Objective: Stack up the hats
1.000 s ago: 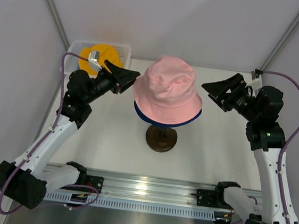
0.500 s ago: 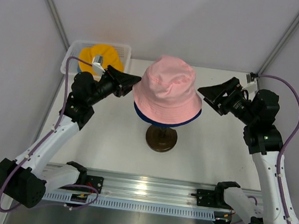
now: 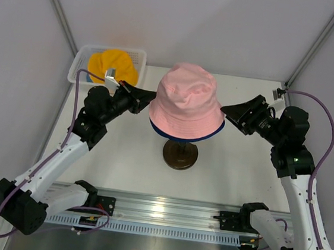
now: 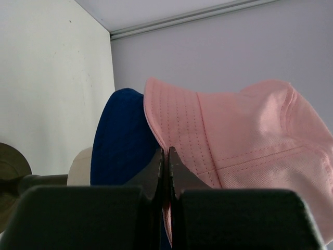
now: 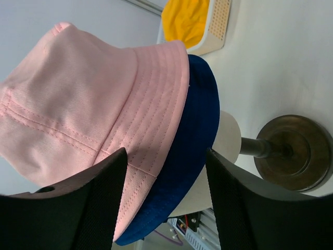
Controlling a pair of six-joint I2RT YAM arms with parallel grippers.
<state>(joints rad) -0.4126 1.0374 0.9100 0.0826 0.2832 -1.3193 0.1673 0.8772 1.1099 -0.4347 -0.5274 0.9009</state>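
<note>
Pink fabric fills the middle of the scene: the pink hat is seated on top of the dark blue hat, whose brim is seen as a narrow rim below the pink one. Both are carried by a cream mannequin head on a dark stand, which is set near the centre of the white surface.

At the far left corner, a yellow-orange hat is held inside a white mesh basket, well apart from the stacked pair.

The left end effector is reached in from the left and is placed against the left edge of the pink brim. In the left wrist view its fingers are seen pressed together, with their tips at the line where the pink brim meets the blue one. Whether any fabric is pinched between them cannot be told.

The right end effector is reached in from the right, just beside the right edge of the brims. In the right wrist view its fingers are spread wide apart, and the pink and blue brims are framed between them; nothing is gripped.
</note>
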